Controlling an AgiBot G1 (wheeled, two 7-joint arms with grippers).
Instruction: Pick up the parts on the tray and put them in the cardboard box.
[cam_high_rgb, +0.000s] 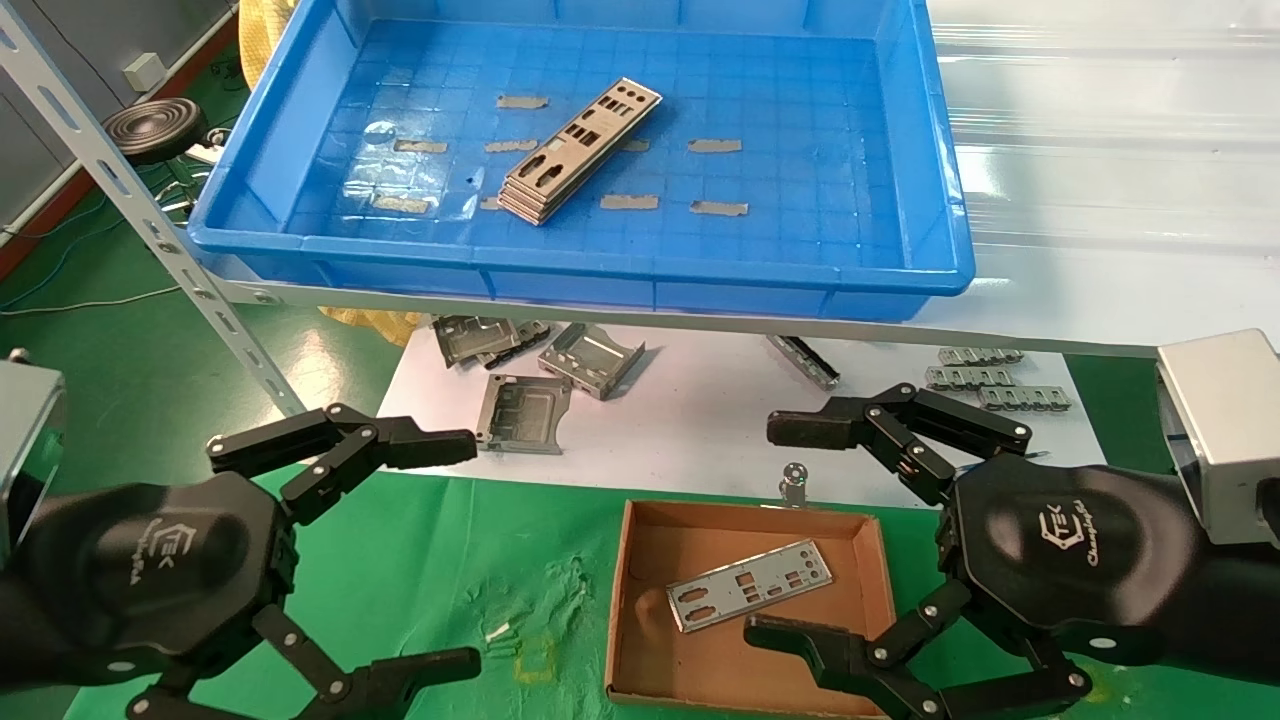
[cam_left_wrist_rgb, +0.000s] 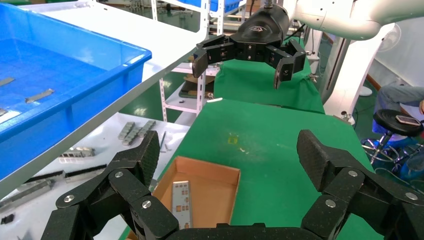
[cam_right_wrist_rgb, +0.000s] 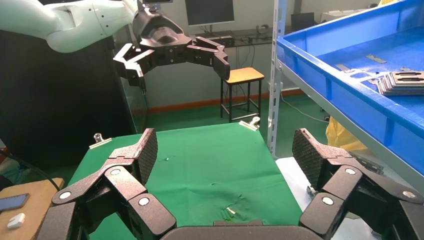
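Silver parts (cam_high_rgb: 578, 152) stacked mid-tray (cam_high_rgb: 300, 160), one plate (cam_high_rgb: 749, 585) already in box (cam_high_rgb: 640, 560); both grippers, left (cam_high_rgb: 445, 555) and right (cam_high_rgb: 775, 530), spread wide and empty, so reach far, pinch only the top plate, lift level

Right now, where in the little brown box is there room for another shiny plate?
The cardboard box holds one part, lying slantwise across the middle. Bare floor shows along its far wall and in the near left corner. The near right corner is crowded: the open right gripper hangs over it. The open left gripper is off to the box's left, over the green cloth.
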